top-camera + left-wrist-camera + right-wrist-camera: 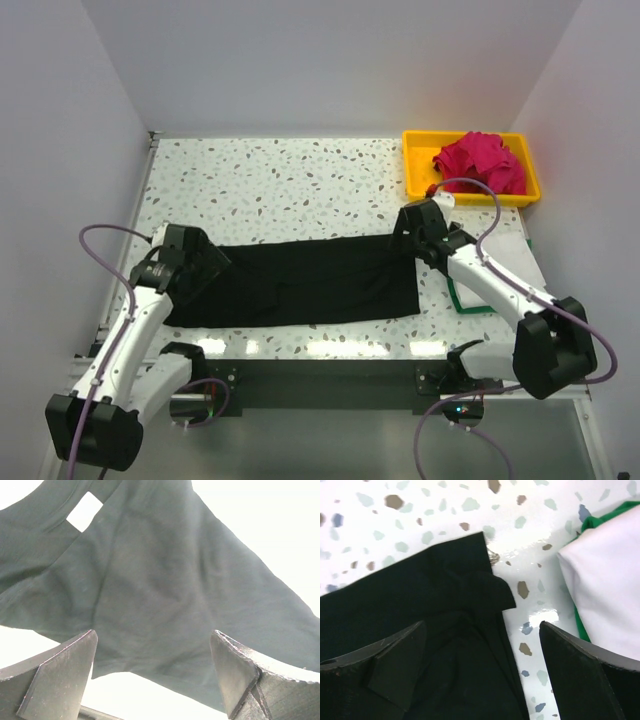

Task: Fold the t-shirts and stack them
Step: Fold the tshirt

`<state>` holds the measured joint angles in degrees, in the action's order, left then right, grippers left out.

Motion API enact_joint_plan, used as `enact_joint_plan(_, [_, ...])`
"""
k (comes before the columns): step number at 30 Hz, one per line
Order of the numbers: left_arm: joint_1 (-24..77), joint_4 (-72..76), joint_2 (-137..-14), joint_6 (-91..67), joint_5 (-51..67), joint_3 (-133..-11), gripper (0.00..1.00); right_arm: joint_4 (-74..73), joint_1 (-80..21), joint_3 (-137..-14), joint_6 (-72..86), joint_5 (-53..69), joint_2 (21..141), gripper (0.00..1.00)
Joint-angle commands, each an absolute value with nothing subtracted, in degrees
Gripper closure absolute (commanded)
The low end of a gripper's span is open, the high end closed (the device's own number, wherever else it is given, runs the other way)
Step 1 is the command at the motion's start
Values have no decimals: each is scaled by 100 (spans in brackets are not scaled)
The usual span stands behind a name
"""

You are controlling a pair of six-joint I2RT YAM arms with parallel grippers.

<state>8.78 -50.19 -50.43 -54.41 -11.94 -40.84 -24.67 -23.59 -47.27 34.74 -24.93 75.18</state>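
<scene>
The black t-shirt (300,282) lies folded into a long band across the near half of the table. My left gripper (205,262) is open over its left end; the left wrist view shows the cloth (150,595) between the spread fingers. My right gripper (405,240) is open over the shirt's far right corner (465,580), one finger over cloth, the other over bare table. A white t-shirt (505,255) lies on a green one (470,303) at the right, also in the right wrist view (605,590). A magenta t-shirt (482,162) sits bunched in the tray.
The yellow plastic tray (415,160) stands at the far right corner of the speckled table (280,190). White walls close in the left, back and right sides. The table's near edge runs just below the black shirt.
</scene>
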Motion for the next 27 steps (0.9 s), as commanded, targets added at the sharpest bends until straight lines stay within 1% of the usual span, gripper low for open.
enact_joint_plan(1, [896,-4493,-5185,-5221,-1047,-4499,0,-2304,-2347,-4983,3236,-2114,7216,1])
enact_joint_plan(4, [896,-3809,-5510,-5089,-669,-4395,0,-1470,-2347,-4966,2805,-1085,7373,1])
enact_joint_plan(5, [896,-3571,-5737,-5054,-520,-4308,0,-1276,-2355,-5009,2786,-559,7661,1])
enact_joint_plan(7, [896,-3088,-6211,-4993,-177,-4131,0,-1011,-2364,-5228,2786,-186,8049,1])
enact_joint_plan(9, [896,-2962,-6572,-4949,-201,-4139,0,-1063,-2382,-5369,2804,-149,8566,1])
enact_joint_plan(12, [897,-2804,-7197,-4913,-560,-4140,0,-1081,-2373,-5405,2839,-351,8963,1])
enact_joint_plan(15, [774,-2637,-7777,-4808,-536,-4192,0,-1195,-2373,-5318,2883,-474,9166,1])
enact_joint_plan(20, [519,-2128,-8742,-4685,-484,-4262,0,-1029,-2373,-4677,3023,-448,9088,1])
enact_joint_plan(23, [440,-1873,-9525,-4544,-483,-4666,0,-967,-2373,-4360,3120,-405,8869,1])
enact_joint_plan(24, [422,-1846,-9754,-4518,-562,-5085,0,-958,-2382,-4272,3181,-378,8799,1])
enact_joint_plan(26, [413,-1907,-10588,-4386,-642,-5666,0,-1019,-2390,-3895,3541,-325,8474,1])
enact_joint_plan(27, [422,-2020,-10913,-4316,-537,-6426,0,-993,-2417,-3754,3638,-290,8360,1])
